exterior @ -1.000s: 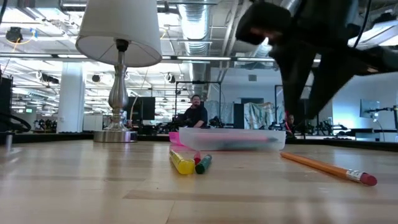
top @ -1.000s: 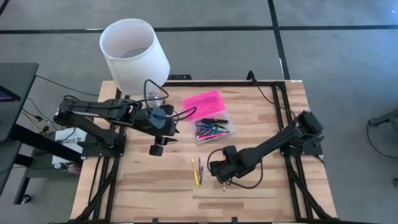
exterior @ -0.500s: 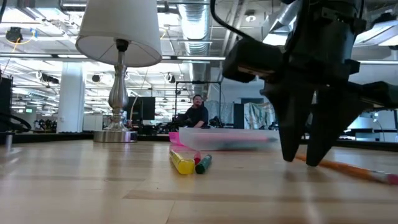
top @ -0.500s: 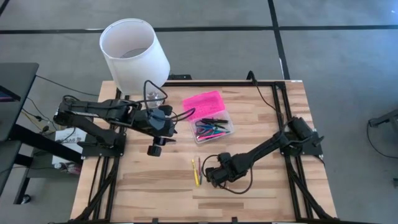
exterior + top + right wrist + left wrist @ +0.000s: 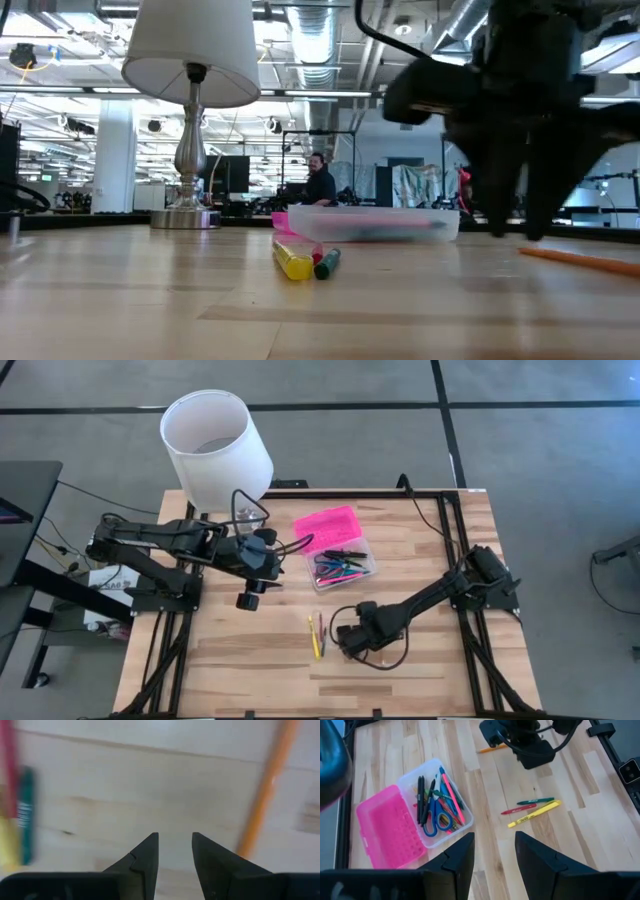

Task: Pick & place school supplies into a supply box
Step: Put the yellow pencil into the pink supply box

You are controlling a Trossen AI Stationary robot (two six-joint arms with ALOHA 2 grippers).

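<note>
The supply box lies open on the far middle of the table, its pink lid [image 5: 327, 525] [image 5: 390, 827] beside the clear base [image 5: 345, 565] [image 5: 437, 800], which holds pens, markers and blue-handled scissors. A yellow marker [image 5: 535, 814], a green one [image 5: 535, 801] and a red one [image 5: 519, 810] lie flat on the wood [image 5: 317, 635] [image 5: 300, 262]. An orange pencil [image 5: 265, 790] [image 5: 580, 262] lies just right of them. My right gripper [image 5: 345, 640] [image 5: 515, 230] [image 5: 175, 842] is open, pointing down, between markers and pencil, touching nothing. My left gripper [image 5: 252, 595] [image 5: 494, 842] waits open, left of the box.
A lamp with a white shade [image 5: 215, 445] [image 5: 192, 60] stands on its metal foot [image 5: 185, 215] at the far left corner. Black frame rails [image 5: 450, 540] run along the table's sides. Bare wood [image 5: 250, 660] lies toward the near edge. A person shows far behind the table.
My right gripper dropped until its open fingertips were close to the wood by the pencil, then rose a little. The pencil slid a short way toward the table's right. The left arm kept still.
</note>
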